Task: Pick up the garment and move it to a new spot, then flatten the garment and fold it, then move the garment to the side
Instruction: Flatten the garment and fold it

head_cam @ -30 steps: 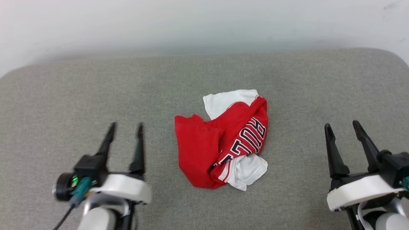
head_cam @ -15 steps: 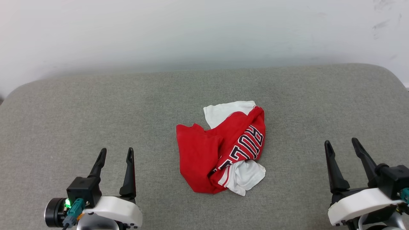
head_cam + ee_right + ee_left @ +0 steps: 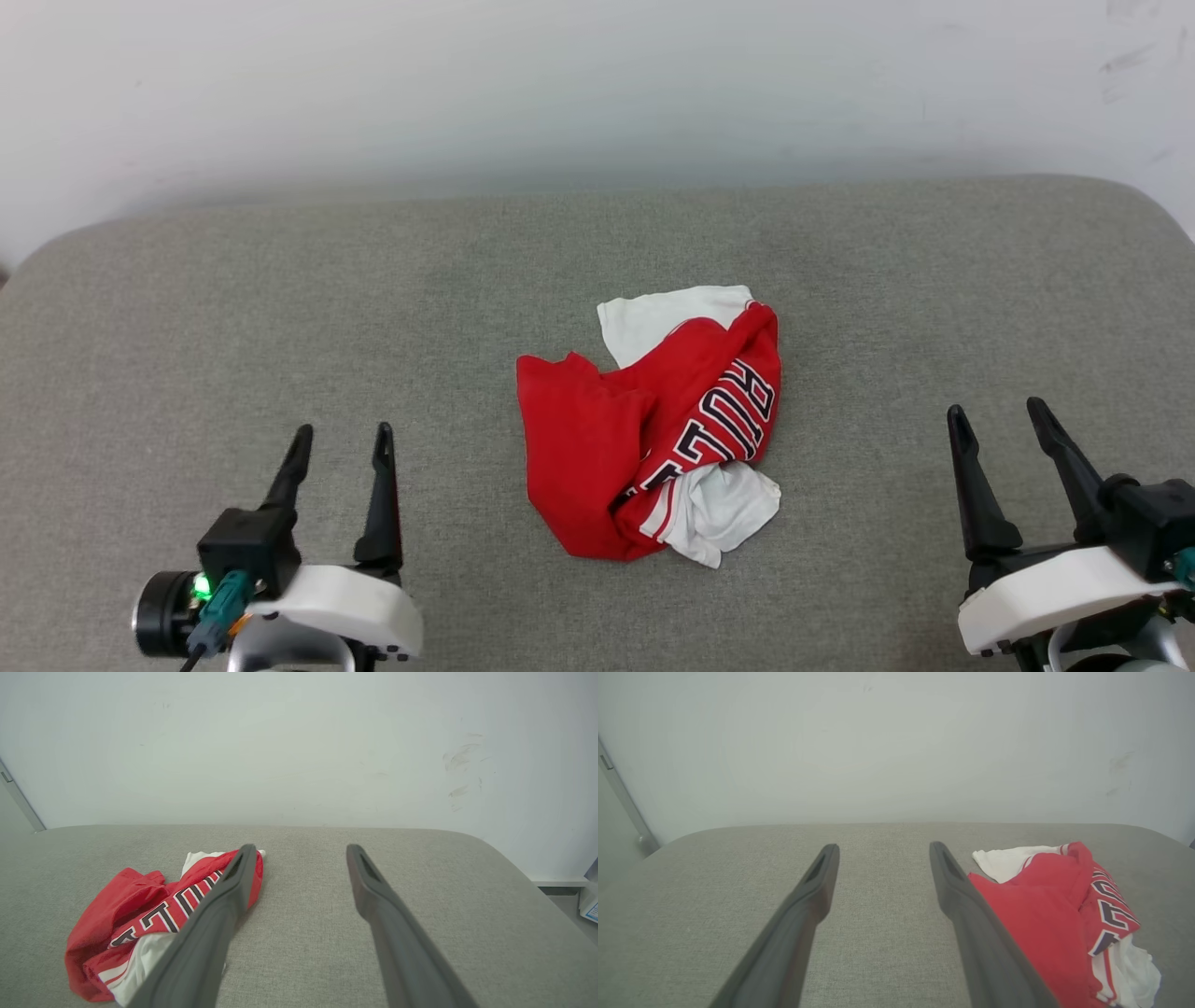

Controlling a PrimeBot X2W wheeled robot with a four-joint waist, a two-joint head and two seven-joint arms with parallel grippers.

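The garment (image 3: 653, 429) is a crumpled red shirt with white sleeves and black white-outlined lettering, lying in a heap in the middle of the grey cushioned surface (image 3: 280, 308). My left gripper (image 3: 343, 439) hovers open at the lower left, well clear of the heap. At the lower right my right gripper (image 3: 999, 416) stands open too, nothing between its fingers. In the left wrist view the garment (image 3: 1064, 914) lies right of that gripper (image 3: 882, 848). In the right wrist view the garment (image 3: 140, 910) lies left of that gripper (image 3: 301, 848).
A pale wall (image 3: 597, 84) rises right behind the surface's far edge. The surface's rounded corners show at the far left and far right. Floor and a white box (image 3: 589, 903) sit beyond the right edge.
The head camera has tilted, shifting the whole picture. My left gripper has drawn back toward me from a second ago. The garment lies the same and both grippers stay open.
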